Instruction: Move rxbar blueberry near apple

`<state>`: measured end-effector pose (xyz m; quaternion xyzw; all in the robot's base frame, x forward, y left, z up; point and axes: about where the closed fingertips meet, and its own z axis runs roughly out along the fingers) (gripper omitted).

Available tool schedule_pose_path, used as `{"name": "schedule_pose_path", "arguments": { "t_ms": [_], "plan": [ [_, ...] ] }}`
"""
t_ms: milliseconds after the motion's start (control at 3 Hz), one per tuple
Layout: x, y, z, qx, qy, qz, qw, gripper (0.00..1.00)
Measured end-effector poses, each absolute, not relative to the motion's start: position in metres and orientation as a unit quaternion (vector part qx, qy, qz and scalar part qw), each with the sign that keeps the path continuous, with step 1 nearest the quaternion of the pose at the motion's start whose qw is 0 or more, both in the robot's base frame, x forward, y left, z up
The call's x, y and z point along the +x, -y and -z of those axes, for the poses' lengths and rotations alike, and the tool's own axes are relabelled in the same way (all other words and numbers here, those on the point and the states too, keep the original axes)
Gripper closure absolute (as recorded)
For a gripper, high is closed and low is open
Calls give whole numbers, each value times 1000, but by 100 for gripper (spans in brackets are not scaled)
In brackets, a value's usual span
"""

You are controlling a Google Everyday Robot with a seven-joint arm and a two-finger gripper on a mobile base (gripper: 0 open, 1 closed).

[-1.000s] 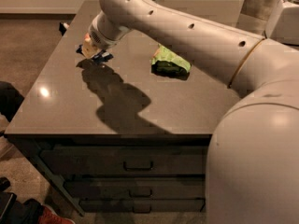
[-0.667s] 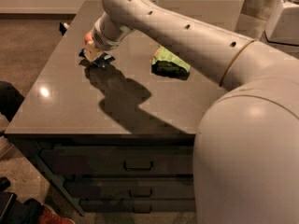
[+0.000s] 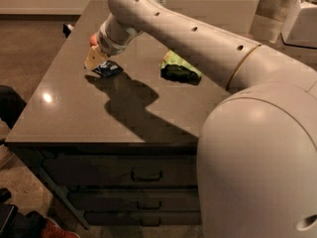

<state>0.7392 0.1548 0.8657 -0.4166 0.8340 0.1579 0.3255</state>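
The rxbar blueberry (image 3: 108, 69), a small dark blue shiny bar, lies on the grey tabletop (image 3: 74, 113) at the far left. My gripper (image 3: 96, 61) is right at the bar's left end, with its pale tip over it. The apple (image 3: 92, 38), red-orange, shows only as a small patch just behind the gripper; the wrist hides most of it. The bar is about a hand's width in front of the apple.
A green snack bag (image 3: 179, 68) lies to the right of the bar, under my arm. A small dark object (image 3: 67, 29) sits at the table's far left edge. Drawers (image 3: 146, 175) are below the front edge. Containers (image 3: 297, 14) stand at the far right.
The gripper has come slightly down and forward at the bar. More of the blue bar now shows to the right of the gripper's tip. The green bag has not moved.
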Motion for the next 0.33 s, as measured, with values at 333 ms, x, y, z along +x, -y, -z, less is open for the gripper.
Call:
{"name": "schedule_pose_path", "arguments": {
  "t_ms": [333],
  "plan": [
    [739, -156, -864, -417, -834, -158, 325, 0]
  ]
}}
